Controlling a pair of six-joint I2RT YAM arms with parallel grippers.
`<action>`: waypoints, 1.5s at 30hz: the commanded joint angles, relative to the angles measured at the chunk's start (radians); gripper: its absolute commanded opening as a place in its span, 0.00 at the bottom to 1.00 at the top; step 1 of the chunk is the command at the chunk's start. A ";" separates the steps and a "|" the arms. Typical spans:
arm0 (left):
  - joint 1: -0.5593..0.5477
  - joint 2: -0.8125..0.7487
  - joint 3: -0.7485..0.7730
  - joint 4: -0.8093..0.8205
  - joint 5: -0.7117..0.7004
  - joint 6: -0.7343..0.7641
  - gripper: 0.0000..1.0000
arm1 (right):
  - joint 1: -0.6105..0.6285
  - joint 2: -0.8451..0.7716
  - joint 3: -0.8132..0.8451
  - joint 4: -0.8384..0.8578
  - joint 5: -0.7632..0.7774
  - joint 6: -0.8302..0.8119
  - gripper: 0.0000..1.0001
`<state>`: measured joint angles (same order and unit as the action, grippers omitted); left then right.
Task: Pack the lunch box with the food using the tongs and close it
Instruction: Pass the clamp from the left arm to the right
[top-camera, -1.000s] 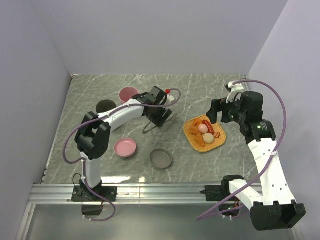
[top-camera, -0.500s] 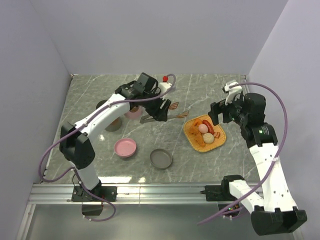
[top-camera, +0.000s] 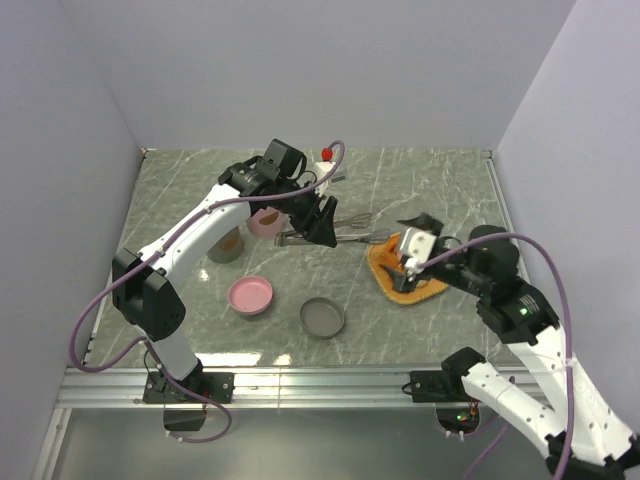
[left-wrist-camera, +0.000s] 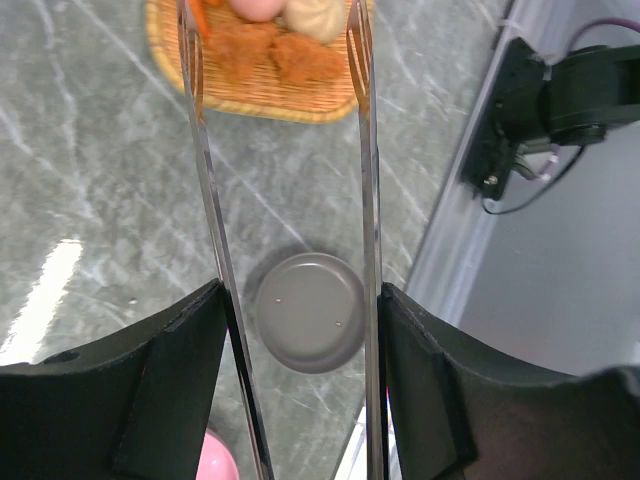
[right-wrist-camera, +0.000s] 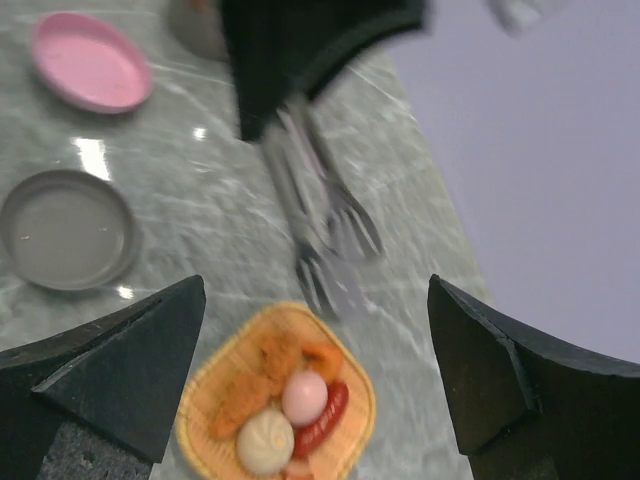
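Tongs (left-wrist-camera: 366, 200), slim silver arms, forked tips

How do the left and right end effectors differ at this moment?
The left end effector clamps the tongs between its fingers, while the right end effector holds nothing. The left's jaws are narrowed onto the tongs' arms, and the right's are spread wide. The left stands back from the orange tray, with only the tong tips reaching it, whereas the right hangs over it. The left points toward the tray, the right toward the tongs.

The grey marble table (top-camera: 420, 190) carries an orange tray (left-wrist-camera: 290, 104), pink dish (top-camera: 250, 295) and grey dish (top-camera: 322, 317).
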<state>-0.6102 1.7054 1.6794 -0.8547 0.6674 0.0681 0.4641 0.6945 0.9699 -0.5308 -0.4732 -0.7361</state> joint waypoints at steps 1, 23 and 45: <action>-0.003 -0.053 0.037 -0.014 0.103 0.027 0.65 | 0.143 0.063 -0.036 0.075 0.094 -0.100 0.97; -0.008 -0.052 0.014 -0.084 0.227 0.084 0.64 | 0.327 0.329 0.033 0.152 0.238 -0.180 0.74; -0.026 -0.056 -0.012 -0.116 0.258 0.121 0.61 | 0.334 0.382 0.084 0.110 0.263 -0.149 0.36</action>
<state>-0.6220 1.6928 1.6703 -0.9558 0.8768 0.1646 0.7944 1.0756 0.9970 -0.4492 -0.2287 -0.9020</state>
